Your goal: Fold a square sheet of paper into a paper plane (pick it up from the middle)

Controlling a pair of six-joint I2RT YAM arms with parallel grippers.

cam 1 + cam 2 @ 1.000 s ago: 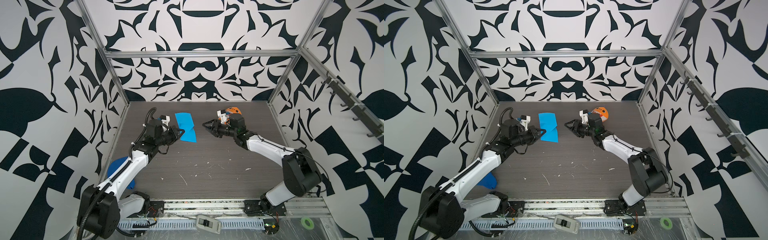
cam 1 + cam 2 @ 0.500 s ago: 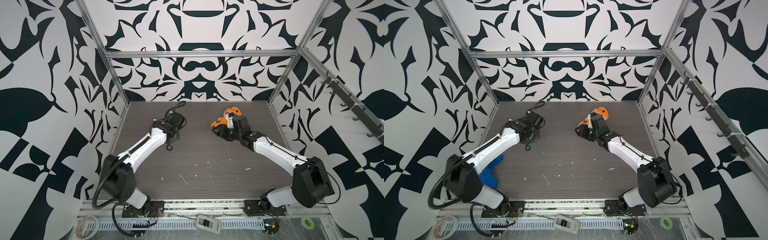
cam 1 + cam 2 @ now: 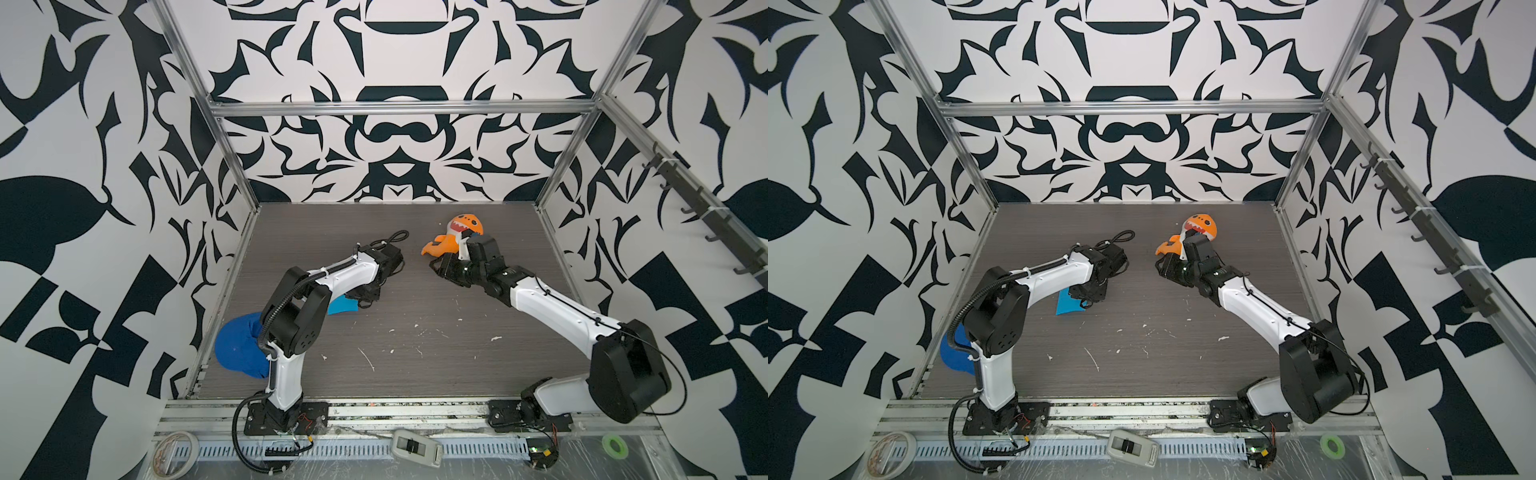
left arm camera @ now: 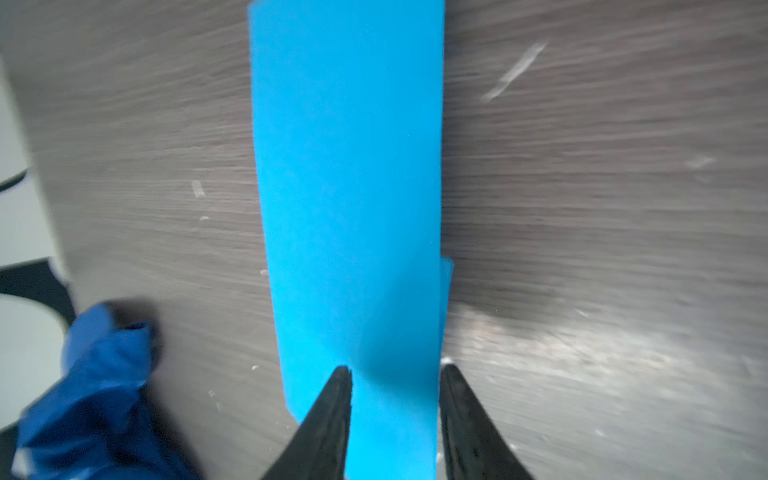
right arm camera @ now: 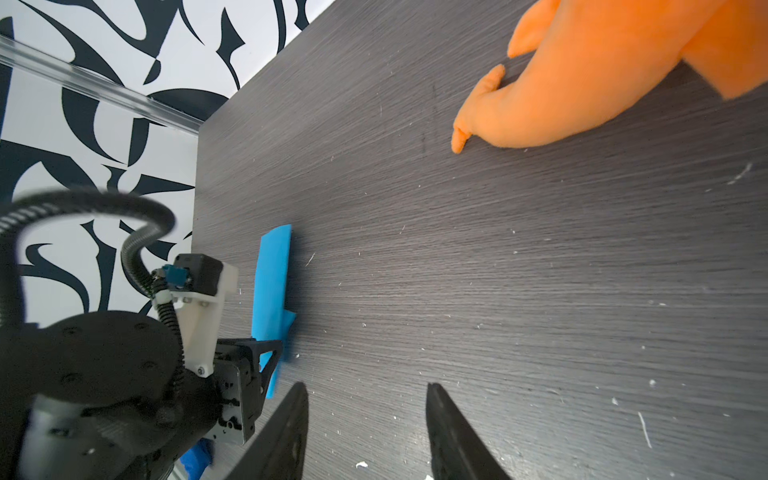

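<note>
The square sheet of paper (image 3: 343,307) (image 3: 1067,307) is bright blue and folded into a long narrow strip (image 4: 349,187). A small flap sticks out on one side. It lies on the dark table, left of centre. My left gripper (image 3: 365,297) (image 3: 1088,299) (image 4: 395,374) points down at one end of it, open. One fingertip is over the paper and the other is at its edge. My right gripper (image 3: 440,268) (image 3: 1160,270) (image 5: 368,388) hovers open over bare table right of centre, with nothing in it. Its wrist view shows the strip (image 5: 272,282) beside the left gripper.
An orange shark plush (image 3: 461,228) (image 3: 1200,226) (image 5: 582,79) lies just behind the right gripper. A dark blue cloth disc (image 3: 237,349) (image 3: 955,353) (image 4: 95,395) sits by the left wall near the left arm's base. White scraps dot the table front.
The left arm has carried the paper from the back middle toward the left front. Its jaws were shut on the paper and now stand apart. The right gripper has moved sideways and down.
</note>
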